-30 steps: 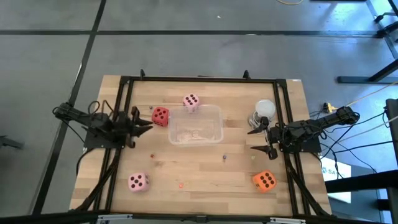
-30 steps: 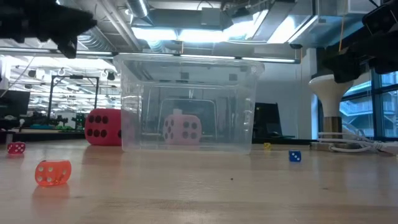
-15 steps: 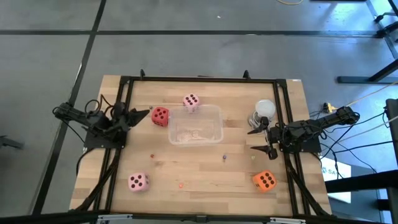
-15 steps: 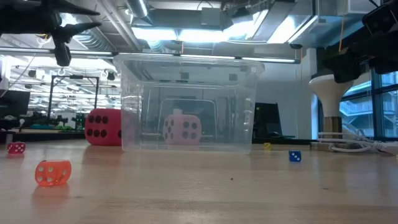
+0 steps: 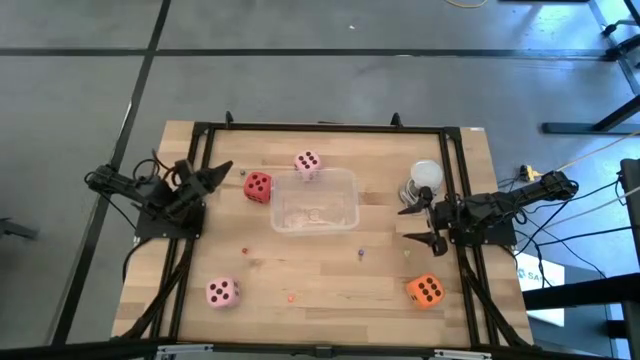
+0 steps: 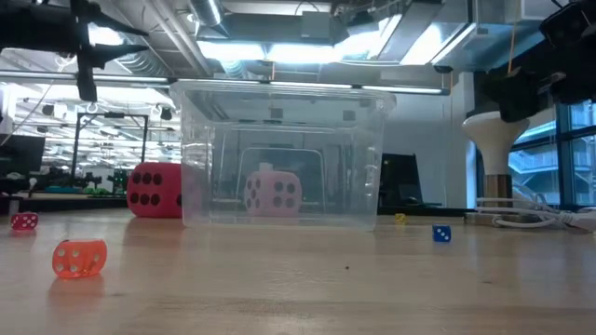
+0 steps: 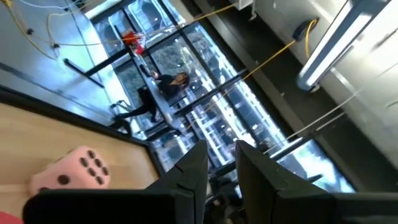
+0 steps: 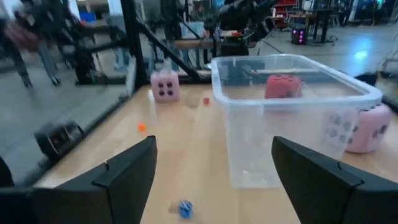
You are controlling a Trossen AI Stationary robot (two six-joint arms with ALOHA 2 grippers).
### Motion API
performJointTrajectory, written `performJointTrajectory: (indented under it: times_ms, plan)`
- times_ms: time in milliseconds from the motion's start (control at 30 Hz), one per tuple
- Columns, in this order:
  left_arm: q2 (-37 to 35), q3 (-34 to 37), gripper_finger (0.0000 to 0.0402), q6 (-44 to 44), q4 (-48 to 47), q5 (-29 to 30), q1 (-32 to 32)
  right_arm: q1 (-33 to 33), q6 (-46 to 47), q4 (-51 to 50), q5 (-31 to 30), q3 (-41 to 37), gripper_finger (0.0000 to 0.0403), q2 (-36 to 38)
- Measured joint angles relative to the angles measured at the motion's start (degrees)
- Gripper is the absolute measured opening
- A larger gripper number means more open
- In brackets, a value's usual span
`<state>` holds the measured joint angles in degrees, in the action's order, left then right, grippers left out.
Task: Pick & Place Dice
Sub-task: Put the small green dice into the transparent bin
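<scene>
no die is in the clear tub [image 5: 315,200] yet; all four large ones lie on the table [image 5: 330,275]. the red die [image 5: 257,186] sits just beside the tub's left wall, one pink die [image 5: 307,163] touches or nearly touches its far rim, the second pink die [image 5: 222,292] lies near the front left and the orange die [image 5: 426,290] near the front right.

the left gripper [image 5: 222,170] hangs raised at the left edge, its fingers nearly pressed together with only a slim gap in the left wrist view, and empty. the right gripper [image 5: 420,224] waits at the right edge, spread wide, empty, beside a white stand [image 5: 424,178].

risks, as judged: the left gripper is too narrow to take a die and would knock the red one away unless it opens first. both near dice crowd the tub, so a finger may strike the wall and shove the light tub. soft cubes may squash or slip. small dice [image 5: 291,296] litter the table.
</scene>
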<state>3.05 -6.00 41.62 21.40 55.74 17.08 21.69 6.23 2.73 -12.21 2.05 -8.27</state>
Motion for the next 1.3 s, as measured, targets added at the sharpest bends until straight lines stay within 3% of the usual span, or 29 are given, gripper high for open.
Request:
performJointTrajectory:
  times_ms: [67, 267, 433, 600, 800, 933, 1300]
  plan:
    - [-0.01, 0.00, 0.0077, 0.17, 1.13, -0.17, 0.00, 0.00, 0.67, 0.77, 0.59, 0.02, 0.0316, 0.00]
    - [0.00, 0.00, 0.0077, -0.97, 1.33, 0.10, 0.00, 0.04, -0.66, 1.77, 10.26, 4.21, 0.0316, -0.21]
    - [0.00, 0.00, 0.0077, -1.76, 1.34, -1.19, 0.00, 0.02, -1.00, 0.64, 6.51, 10.83, 0.0316, -3.01]
    - [0.00, -0.01, 0.0077, -1.80, 3.61, -6.58, 0.00, 0.00, 0.15, -8.70, 3.89, 20.60, 0.0316, -9.53]
    - [1.15, -3.02, 0.0077, -4.85, 2.84, -10.88, 0.00, -0.28, 19.20, -32.06, 4.44, 37.73, 0.0316, -19.03]
    - [5.60, -8.76, 0.0077, -8.78, -3.86, -11.84, 0.00, -0.37, 26.38, -48.48, 3.63, 46.54, 0.0316, -23.30]
    - [23.66, -28.16, 0.0077, -15.36, -21.88, -14.52, 0.00, -0.35, 43.25, -47.98, 6.93, 48.64, 0.0316, -25.29]
